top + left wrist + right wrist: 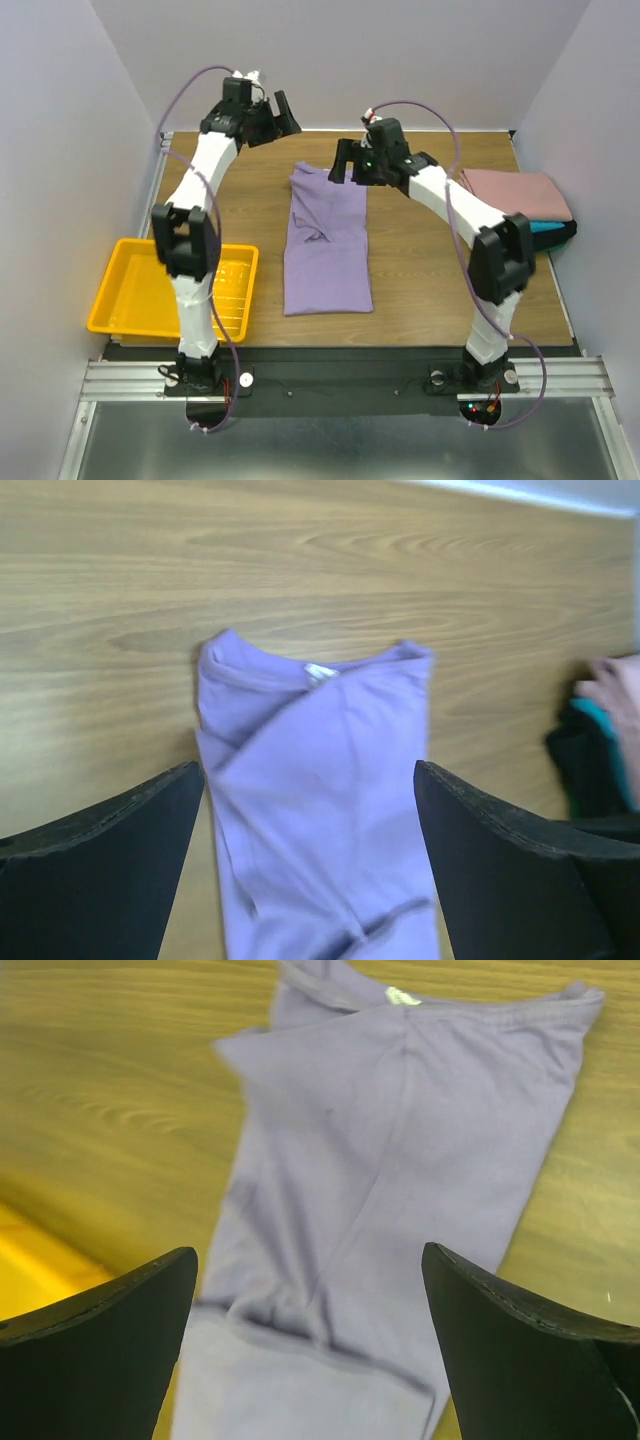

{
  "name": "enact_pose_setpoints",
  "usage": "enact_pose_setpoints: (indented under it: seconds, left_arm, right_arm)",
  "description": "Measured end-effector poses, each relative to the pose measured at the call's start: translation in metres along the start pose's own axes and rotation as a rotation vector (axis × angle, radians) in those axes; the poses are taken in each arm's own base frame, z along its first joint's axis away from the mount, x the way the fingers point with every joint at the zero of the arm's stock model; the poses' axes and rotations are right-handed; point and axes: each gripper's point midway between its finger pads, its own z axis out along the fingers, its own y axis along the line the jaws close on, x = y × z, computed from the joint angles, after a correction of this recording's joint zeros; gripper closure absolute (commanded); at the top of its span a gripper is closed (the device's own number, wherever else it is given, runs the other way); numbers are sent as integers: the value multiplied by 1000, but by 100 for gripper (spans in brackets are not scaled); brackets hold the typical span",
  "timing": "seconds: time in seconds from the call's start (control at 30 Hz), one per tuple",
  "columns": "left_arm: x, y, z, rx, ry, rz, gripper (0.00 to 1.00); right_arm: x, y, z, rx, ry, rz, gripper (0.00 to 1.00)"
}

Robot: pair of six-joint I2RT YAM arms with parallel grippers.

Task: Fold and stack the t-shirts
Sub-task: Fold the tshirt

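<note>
Lavender t-shirt [326, 245], folded lengthwise on the worktop [420, 280], awaits its crosswise fold; left gripper [308, 770] and right gripper [310, 1250], jaws apart and empty, should next grasp the hem end.

Robot lab cell, from what I see: wood-top table [420, 280] boxed in by plain pale walls [60, 150] at 9, 12 and 3 o'clock. Left arm [195, 250] and right arm [470, 215] are bolted to an aluminium rail [340, 380] at 6 o'clock, purple cables [420, 103] looping off each, with a bare metal sheet [330, 445] below it.
</note>
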Motion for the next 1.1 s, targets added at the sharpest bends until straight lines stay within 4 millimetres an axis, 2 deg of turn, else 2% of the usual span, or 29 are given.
enact_pose_setpoints:
  seconds: [0.07, 0.13, 0.17, 0.2, 0.27, 0.33, 0.37, 0.4, 0.43, 0.5, 0.53, 0.57, 0.67, 0.8, 0.83, 0.93, 1.0, 1.1]
  left_arm:
    - [-19, -23, -50, 13, -87, 22, 1]
    - [-16, -38, -99, 23, -153, 23, 1]
    - [-11, -38, -107, 20, -162, 18, 1]
    - [6, -46, -135, 23, -179, 8, 1]
    - [37, -46, -147, 18, -172, -14, 1]
    - [105, -55, -156, 27, -89, -42, 1]
    - [138, -53, -155, 26, -41, -61, 1]
    - [187, -45, -155, 7, 52, -90, 1]
    - [220, -40, -158, -7, 118, -101, 1]
    - [277, -26, -169, -40, 214, -129, 1]
    - [310, -16, -181, -64, 276, -146, 1]
    - [328, -12, -191, -66, 301, -153, 2]
    - [353, -10, -211, -50, 323, -179, 5]
    - [376, -1, -216, -63, 351, -207, 19]
    - [383, 2, -216, -75, 365, -215, 20]
    - [397, 13, -217, -114, 395, -227, 24]
    - [401, 19, -216, -141, 400, -232, 31]
    - [404, 24, -211, -169, 403, -234, 41]
  right_arm:
    - [-5, 11, -35, -37, -27, -2, 0]
    - [5, 17, -64, -62, -39, 5, 0]
    - [11, 18, -76, -68, -38, 8, 0]
    - [21, 19, -85, -73, -31, 12, 0]
    - [57, 17, -97, -72, 25, 25, 0]
    - [95, 17, -104, -79, 90, 36, 0]
    - [123, 14, -109, -78, 142, 53, 0]
    - [144, 13, -114, -75, 187, 63, 0]
    - [178, 8, -122, -67, 255, 78, 0]
    - [223, 5, -135, -64, 354, 89, 0]
    - [242, 2, -141, -56, 398, 93, 0]
    - [253, 1, -145, -54, 422, 92, 0]
    - [279, -4, -155, -40, 469, 108, 1]
    - [294, -14, -157, -7, 483, 141, 7]
    - [297, -16, -156, -3, 483, 148, 13]
    - [308, -22, -155, 10, 496, 170, 20]
    - [315, -25, -154, 20, 502, 182, 27]
    - [313, -23, -148, 14, 483, 196, 37]
